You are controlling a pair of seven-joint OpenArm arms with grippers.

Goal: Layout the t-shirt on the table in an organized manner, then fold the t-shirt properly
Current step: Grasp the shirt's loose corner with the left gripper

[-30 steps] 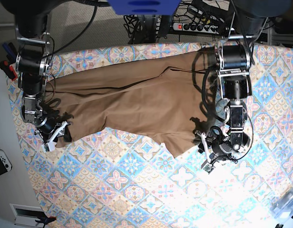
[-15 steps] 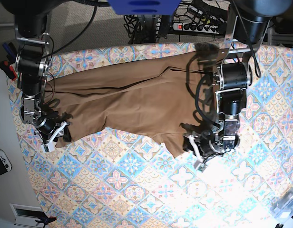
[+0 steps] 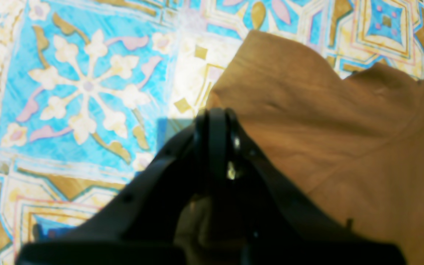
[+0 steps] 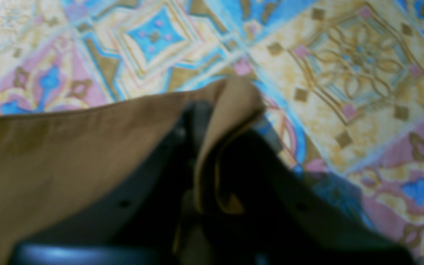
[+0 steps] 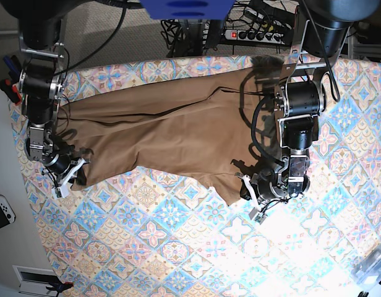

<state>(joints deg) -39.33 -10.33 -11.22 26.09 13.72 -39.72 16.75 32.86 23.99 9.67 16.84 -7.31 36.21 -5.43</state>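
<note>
T-shirt (image 5: 172,133): tan-brown, spread crosswise over far half of table (image 5: 178,247), still creased, unfolded. Right gripper (image 4: 212,162): clamped on doubled hem corner at left end. Left gripper (image 3: 215,121): jaws pressed together at lower right corner, cloth between them not discernible. Opposite ends taken, likely for stretching flat.

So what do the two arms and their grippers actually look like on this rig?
Both arms are black with stacked cylindrical joint housings trimmed in silver metal, and loose black cables loop alongside them. The left gripper and the right gripper have black bodies with white strips in the base view. Up close, the left gripper shows glossy black, rounded fingertips. No markings are legible.
</note>
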